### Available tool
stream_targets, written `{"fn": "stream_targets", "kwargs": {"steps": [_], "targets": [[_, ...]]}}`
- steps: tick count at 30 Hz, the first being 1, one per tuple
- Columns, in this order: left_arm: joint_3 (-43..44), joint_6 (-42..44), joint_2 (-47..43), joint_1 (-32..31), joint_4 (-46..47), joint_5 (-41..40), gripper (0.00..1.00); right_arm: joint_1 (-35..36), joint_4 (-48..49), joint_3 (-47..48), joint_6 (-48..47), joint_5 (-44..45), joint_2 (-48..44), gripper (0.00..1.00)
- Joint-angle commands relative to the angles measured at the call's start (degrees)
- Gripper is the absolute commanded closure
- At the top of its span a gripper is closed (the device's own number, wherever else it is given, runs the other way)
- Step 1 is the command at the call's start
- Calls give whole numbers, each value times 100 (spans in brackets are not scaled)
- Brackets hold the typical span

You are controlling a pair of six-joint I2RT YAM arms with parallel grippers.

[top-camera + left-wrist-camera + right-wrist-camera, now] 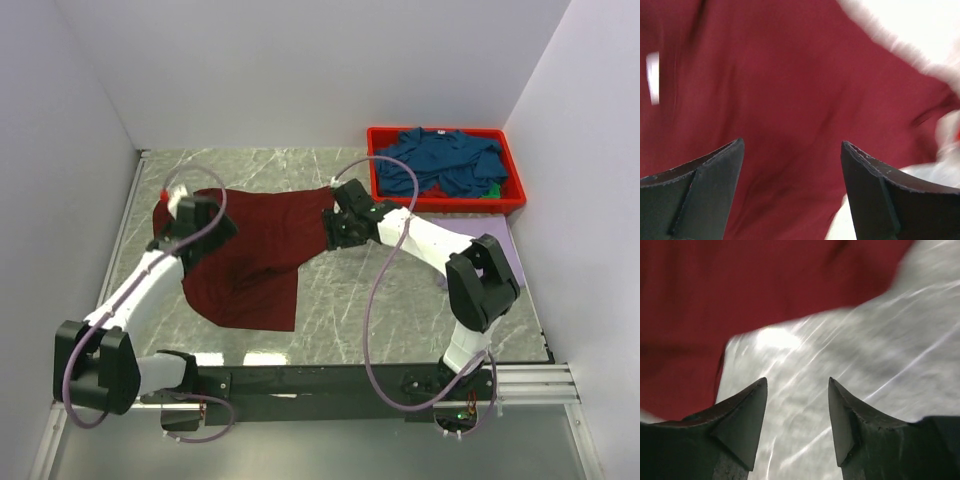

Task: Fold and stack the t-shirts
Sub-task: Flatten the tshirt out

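A dark maroon t-shirt point(255, 250) lies spread on the marble table point(400, 300), left of centre. It fills the left wrist view point(780, 85), where a small white neck tag point(653, 77) shows at the left. My left gripper point(188, 232) is open and empty over the shirt's left part. My right gripper point(332, 232) is open and empty at the shirt's right edge; its view shows the maroon cloth point(740, 290) above and bare table between the fingers. Several teal-blue t-shirts point(445, 160) lie heaped in a red bin. A pale lavender shirt point(495, 245) lies partly hidden under the right arm.
The red plastic bin point(512, 203) stands at the back right corner. White walls close in the table at the left, back and right. A black rail point(330, 380) with the arm bases runs along the near edge.
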Motion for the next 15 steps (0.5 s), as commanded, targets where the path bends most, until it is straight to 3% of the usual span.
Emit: {"fn": "stream_targets", "kwargs": {"steps": [1, 6, 10, 15], "targets": [[-847, -707, -379, -285, -492, 197, 16, -333, 662, 290, 563, 877, 271, 40], [-1840, -1357, -899, -365, -414, 224, 18, -623, 909, 763, 714, 1195, 859, 38], [-2070, -1569, -856, -260, -256, 144, 21, -755, 1005, 1099, 582, 1142, 1221, 38], [-2229, -1465, -330, 548, 43, 583, 24, -870, 1155, 1266, 468, 721, 1519, 41]]}}
